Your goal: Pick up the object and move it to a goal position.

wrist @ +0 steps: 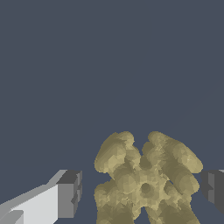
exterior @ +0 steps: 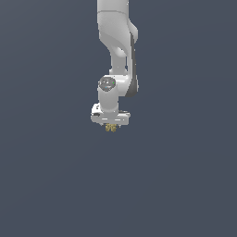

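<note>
Wrist view: one object (wrist: 144, 181) sits between the open end effector's (wrist: 142, 190) two fingers (wrist: 68, 194).

We find the lumpy yellow-tan object (wrist: 146, 181) filling most of the gap between the jaws. On one side a narrow strip of room separates it from the grey finger pad (wrist: 70, 194); on the other side it reaches nearly to the opposite pad (wrist: 214, 189), and we cannot tell whether they touch. Ahead of the jaws and outward past either finger we see only plain dark ground (wrist: 109, 65). In the exterior view, nothing but the object stands below or beside the gripper (exterior: 110, 126).
</note>
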